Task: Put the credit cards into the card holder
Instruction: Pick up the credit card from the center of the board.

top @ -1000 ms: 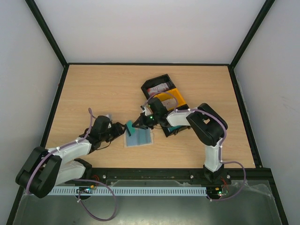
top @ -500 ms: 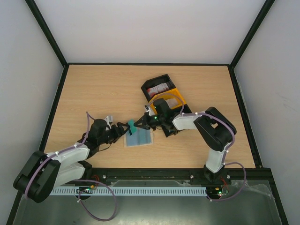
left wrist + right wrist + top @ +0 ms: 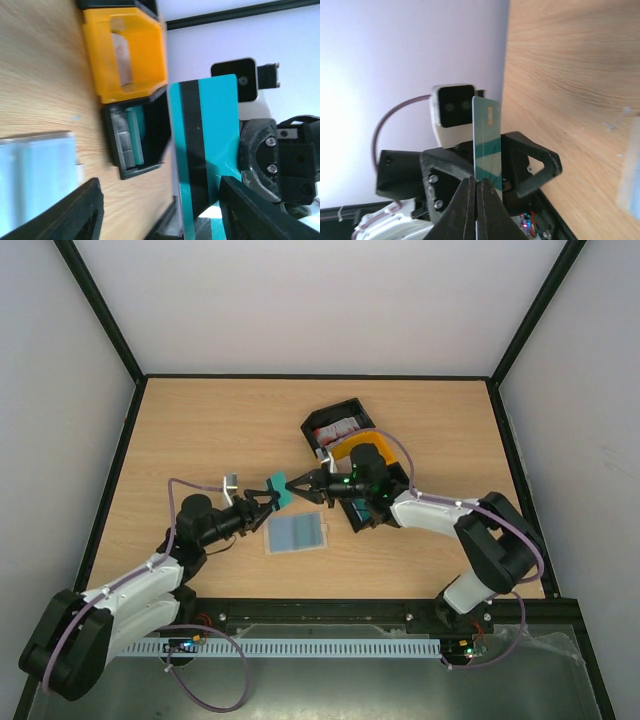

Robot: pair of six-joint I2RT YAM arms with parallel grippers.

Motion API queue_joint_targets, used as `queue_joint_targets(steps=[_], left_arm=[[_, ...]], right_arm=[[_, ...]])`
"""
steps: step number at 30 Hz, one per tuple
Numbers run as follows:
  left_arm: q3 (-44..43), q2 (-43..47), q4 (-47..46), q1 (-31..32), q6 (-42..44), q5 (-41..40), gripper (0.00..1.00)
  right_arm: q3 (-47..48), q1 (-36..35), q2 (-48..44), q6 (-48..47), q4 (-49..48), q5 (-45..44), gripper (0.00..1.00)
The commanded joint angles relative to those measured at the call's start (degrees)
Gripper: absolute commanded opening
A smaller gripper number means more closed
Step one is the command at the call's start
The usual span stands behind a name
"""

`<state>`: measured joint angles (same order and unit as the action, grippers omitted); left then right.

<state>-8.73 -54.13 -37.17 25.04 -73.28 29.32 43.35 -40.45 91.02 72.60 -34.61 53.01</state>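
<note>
Left wrist view: teal card cut off at btm edge, card holder blurred & cut by left edge; top view: tray near end hidden under right arm.

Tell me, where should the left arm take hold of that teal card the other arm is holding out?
Its free end, away from the shut right end effector pinching the other end. Come from the left arm's side and pinch the two flat faces: the teal card is thin, held off the table, and the open left end effector faces it that way.
</note>
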Motion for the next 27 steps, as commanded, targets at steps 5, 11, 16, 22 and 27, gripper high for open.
queue_joint_targets(steps=[5, 11, 16, 22, 27], left_arm=[[-3.8, 6.8, -3.7, -0.7, -3.8, 2.9, 0.44], [-5.0, 7.5, -5.2, -0.8, -4.0, 4.4, 0.27], [-5.8, 6.7, -5.9, -0.8, -3.5, 5.4, 0.06], [-6.7, 7.5, 5.6, -0.8, 3.4, 2.8, 0.03], [-8.0, 4.4, 20.9, -0.5, 14.1, -2.2, 0.03]], right_arm=[[-0.7, 0.3, -7.1, 5.6, -6.2, 1.0, 0.02], [-1.5, 0.3, -8.9, 6.9, -7.1, 1.2, 0.02], [-2.0, 0.3, -9.8, 5.4, -5.3, 0.9, 0.02], [-0.5, 0.5, -11.3, -9.2, 14.2, -5.7, 0.24], [0.1, 0.3, -13.2, -25.9, 35.5, -21.0, 0.43]])
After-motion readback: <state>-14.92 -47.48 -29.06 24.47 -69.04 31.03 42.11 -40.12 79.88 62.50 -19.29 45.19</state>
